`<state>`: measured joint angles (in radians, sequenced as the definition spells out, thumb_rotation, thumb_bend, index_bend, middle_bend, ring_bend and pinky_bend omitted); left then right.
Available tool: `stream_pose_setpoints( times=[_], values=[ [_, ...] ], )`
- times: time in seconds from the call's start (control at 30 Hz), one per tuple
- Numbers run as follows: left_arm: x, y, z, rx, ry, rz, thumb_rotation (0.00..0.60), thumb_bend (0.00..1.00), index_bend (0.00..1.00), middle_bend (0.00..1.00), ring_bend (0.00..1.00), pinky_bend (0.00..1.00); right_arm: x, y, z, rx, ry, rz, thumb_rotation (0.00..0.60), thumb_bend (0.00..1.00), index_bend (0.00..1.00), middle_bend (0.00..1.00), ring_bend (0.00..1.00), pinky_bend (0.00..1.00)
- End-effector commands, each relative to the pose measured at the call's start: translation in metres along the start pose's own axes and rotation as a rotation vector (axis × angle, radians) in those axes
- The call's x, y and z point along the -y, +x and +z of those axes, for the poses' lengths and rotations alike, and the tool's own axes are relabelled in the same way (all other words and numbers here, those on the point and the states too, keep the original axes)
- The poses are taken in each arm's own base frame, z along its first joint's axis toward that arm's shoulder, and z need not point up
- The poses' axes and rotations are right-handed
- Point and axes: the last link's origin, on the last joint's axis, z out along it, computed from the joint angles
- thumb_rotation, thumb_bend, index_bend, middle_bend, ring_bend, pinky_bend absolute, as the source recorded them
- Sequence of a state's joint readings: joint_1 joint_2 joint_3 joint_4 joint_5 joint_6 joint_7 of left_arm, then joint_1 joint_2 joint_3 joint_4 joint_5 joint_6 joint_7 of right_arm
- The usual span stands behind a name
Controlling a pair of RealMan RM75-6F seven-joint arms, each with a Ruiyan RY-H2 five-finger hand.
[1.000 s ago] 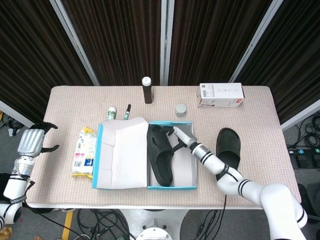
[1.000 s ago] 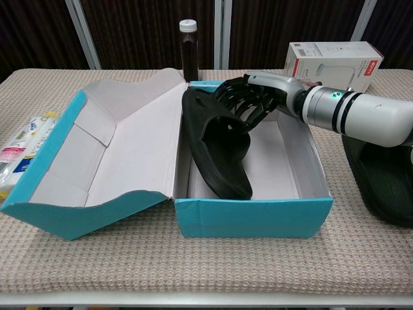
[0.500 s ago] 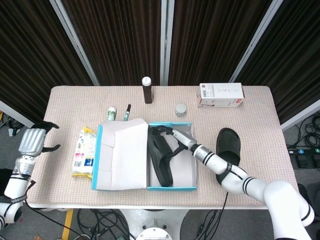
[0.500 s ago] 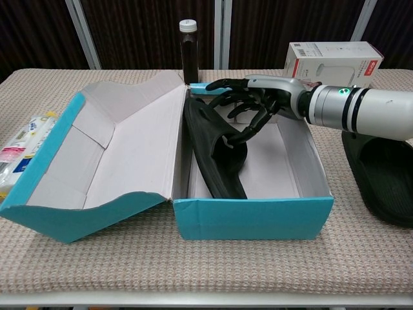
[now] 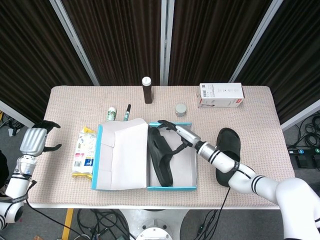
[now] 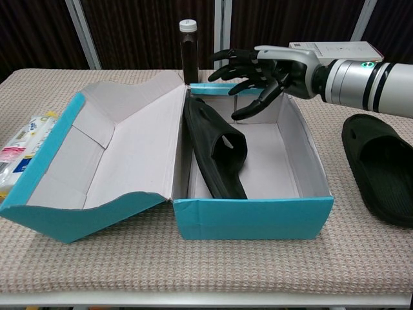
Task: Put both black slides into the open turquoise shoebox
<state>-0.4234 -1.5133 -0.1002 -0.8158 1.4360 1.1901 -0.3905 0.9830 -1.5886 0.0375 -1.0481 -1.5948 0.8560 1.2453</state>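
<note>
**Currently: one slide boxed, one on the table**

Head view: right hand (image 5: 176, 131) hovers over the turquoise shoebox (image 5: 170, 188), fingers spread, holding nothing. First black slide (image 5: 160, 156) lies inside, at frame centre. Second black slide (image 5: 228, 147) rests right of the box. Left hand (image 5: 34, 141), far left, is spread and empty.

Chest view: right hand (image 6: 258, 68) is spread above the box's rear wall; first slide (image 6: 216, 150) leans against the left inner wall.

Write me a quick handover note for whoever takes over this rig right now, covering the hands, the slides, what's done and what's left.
Right hand: open, holding nothing, above the far end of the turquoise shoebox.
Left hand: off the table's left edge, holding nothing.
Done: first black slide lies on its side in the box, against the left wall.
Left: second black slide sits on the table right of the box; it needs picking up and placing in the free space beside the first.
</note>
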Motion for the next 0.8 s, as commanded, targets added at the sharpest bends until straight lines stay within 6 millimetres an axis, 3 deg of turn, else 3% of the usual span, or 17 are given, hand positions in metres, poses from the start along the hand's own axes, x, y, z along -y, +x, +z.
stream_pose_setpoints(
  times=[0.03, 0.23, 0.53, 0.8],
  values=[
    [-0.001, 0.001, 0.0, -0.003, -0.004, 0.003, 0.6, 0.13, 0.35, 0.31, 0.22, 0.32, 0.01, 0.012, -0.006, -0.031, 0.031, 0.007, 0.6, 0.0, 0.03, 0.15, 0.0, 0.14],
    [-0.003, 0.004, 0.001, -0.011, -0.004, 0.007, 0.6, 0.13, 0.35, 0.31, 0.22, 0.32, 0.019, 0.036, -0.022, -0.114, 0.006, -0.169, 0.6, 0.0, 0.03, 0.16, 0.0, 0.14],
    [-0.007, 0.006, 0.002, -0.01, -0.013, 0.006, 0.6, 0.14, 0.35, 0.31, 0.22, 0.32, 0.031, 0.071, -0.06, -0.242, -0.201, -0.483, 0.6, 0.0, 0.03, 0.16, 0.04, 0.17],
    [-0.007, 0.006, 0.001, -0.011, -0.015, 0.001, 0.6, 0.13, 0.35, 0.31, 0.22, 0.32, 0.019, 0.084, -0.097, -0.293, -0.446, -0.626, 0.6, 0.0, 0.05, 0.18, 0.1, 0.23]
  ],
)
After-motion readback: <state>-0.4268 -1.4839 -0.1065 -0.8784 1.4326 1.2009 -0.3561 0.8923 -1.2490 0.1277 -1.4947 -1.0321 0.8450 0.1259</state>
